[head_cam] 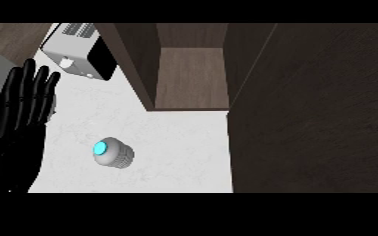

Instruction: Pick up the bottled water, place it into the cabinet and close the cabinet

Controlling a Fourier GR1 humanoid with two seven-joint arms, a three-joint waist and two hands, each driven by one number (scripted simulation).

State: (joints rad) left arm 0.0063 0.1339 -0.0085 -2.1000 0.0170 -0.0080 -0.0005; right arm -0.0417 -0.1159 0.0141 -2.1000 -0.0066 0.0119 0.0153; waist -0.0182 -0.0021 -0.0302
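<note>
Standing upright, bottled water point(112, 153) — cyan cap up, on counter point(177, 145)

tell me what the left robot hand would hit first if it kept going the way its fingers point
Probably the toaster: the left robot hand points up the view toward it, though depth is unclear.

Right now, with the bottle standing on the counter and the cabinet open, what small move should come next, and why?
Probably bring a hand toward the bottle. It stands upright and untouched on the white counter, in front of the open cabinet. The left hand is open at the left edge, holding nothing; the right hand is out of view.
</note>
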